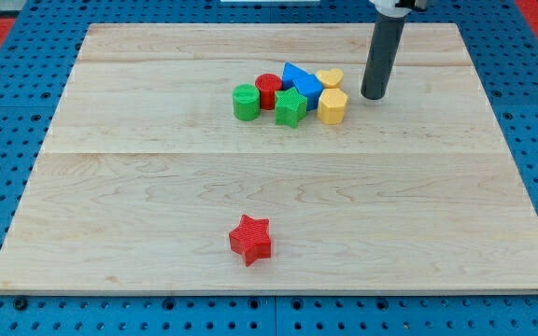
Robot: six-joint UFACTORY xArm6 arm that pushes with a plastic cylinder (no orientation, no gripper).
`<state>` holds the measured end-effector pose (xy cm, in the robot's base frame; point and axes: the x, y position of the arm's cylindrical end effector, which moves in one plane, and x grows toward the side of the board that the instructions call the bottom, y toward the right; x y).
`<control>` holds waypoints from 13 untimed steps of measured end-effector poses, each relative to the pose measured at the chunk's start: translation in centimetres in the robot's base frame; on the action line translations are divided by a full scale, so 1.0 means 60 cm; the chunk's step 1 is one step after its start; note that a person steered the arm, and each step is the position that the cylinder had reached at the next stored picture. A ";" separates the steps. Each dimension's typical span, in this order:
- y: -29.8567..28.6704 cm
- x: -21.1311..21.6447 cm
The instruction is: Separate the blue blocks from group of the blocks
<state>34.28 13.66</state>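
A cluster of blocks sits in the upper middle of the wooden board (pixel 157 187). It holds a blue triangle (pixel 294 73) and a blue block (pixel 308 90) touching it, a red cylinder (pixel 268 91), a green cylinder (pixel 246 103), a green star (pixel 290 107), a yellow heart (pixel 330 78) and a yellow hexagon (pixel 332 106). The blue blocks lie in the middle of the cluster, between the red cylinder and the yellow blocks. My tip (pixel 375 96) stands on the board just to the right of the yellow blocks, a small gap away from them.
A red star (pixel 250 239) lies alone near the bottom middle of the board. A blue perforated table (pixel 7 112) surrounds the board on all sides.
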 end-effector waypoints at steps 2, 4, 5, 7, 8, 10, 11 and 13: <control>-0.008 0.007; -0.008 0.010; -0.015 0.022; -0.064 0.039; -0.117 0.039; -0.125 0.039; -0.121 0.029; -0.122 0.005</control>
<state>34.56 6.33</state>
